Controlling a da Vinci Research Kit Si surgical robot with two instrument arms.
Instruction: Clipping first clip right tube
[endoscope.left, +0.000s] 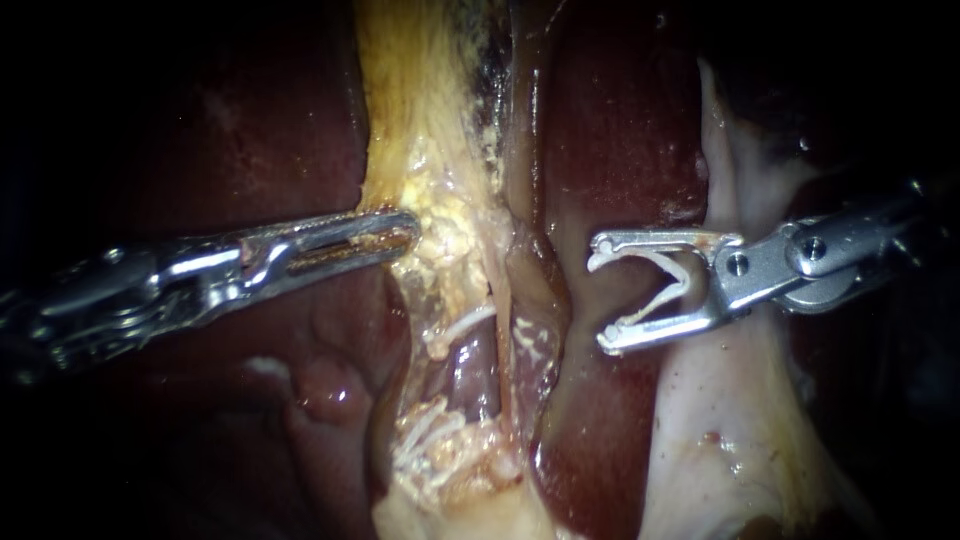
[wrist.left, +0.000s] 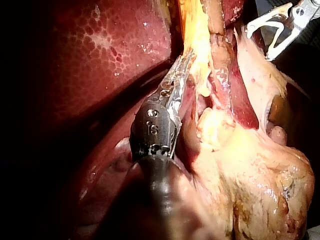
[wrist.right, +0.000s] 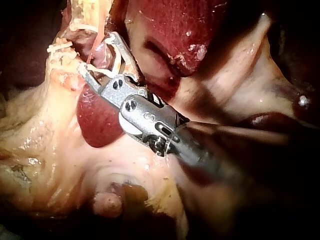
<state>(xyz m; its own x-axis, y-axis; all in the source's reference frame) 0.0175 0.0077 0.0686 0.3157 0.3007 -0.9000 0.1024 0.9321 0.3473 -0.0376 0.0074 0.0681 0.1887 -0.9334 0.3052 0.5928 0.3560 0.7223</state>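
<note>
Silver right instrument (endoscope.left: 600, 300) has its jaws spread wide, holding a white V-shaped clip (endoscope.left: 682, 280), and the tan right tube (endoscope.left: 538, 310) runs up-and-down just off their tips, crosswise to them, while the left instrument (endoscope.left: 408, 232) pinches yellow fatty tissue (endoscope.left: 440, 150) beyond it.

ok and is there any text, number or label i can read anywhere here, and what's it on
Nothing can be quoted as readable text.
Left instrument: small stamped marks on its joint housing in the left wrist view, too small and blurred to read.
Right instrument and the clip seated between its jaws: no writing shows.
Liver: no label or sign.
</note>
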